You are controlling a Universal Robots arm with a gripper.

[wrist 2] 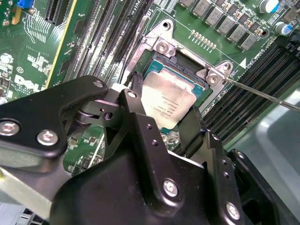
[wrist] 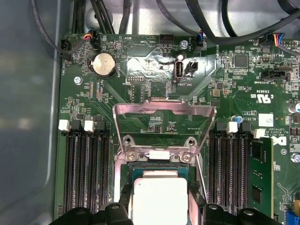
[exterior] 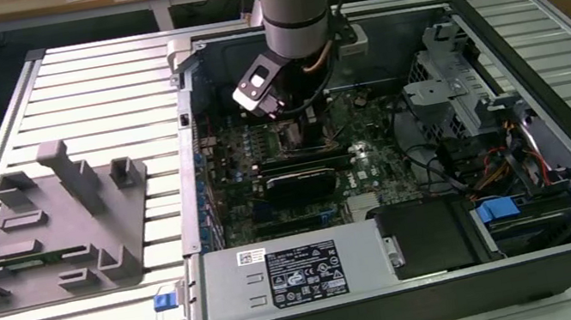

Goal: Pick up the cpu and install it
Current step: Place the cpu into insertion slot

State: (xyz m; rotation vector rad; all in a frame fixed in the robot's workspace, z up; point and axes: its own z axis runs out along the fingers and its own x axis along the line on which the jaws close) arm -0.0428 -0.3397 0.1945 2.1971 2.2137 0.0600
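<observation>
cpu (wrist 2: 168, 101) at the open socket (wrist 2: 178, 63), fingers (wrist 2: 190, 129) clamped on its two edges

Open black desktop computer case (exterior: 404, 314) lies on a slatted aluminium table (exterior: 75, 82), its green motherboard (exterior: 374, 167) directly beneath the gripper (exterior: 296, 121). A silver hinged retention plate (wrist: 140, 108) stands raised just beyond the gripper, with black memory slots (wrist: 86, 168) flanking it on both sides. A grey moulded parts fixture (exterior: 53, 229) sits well apart from the gripper, towards the exterior view's left.
</observation>
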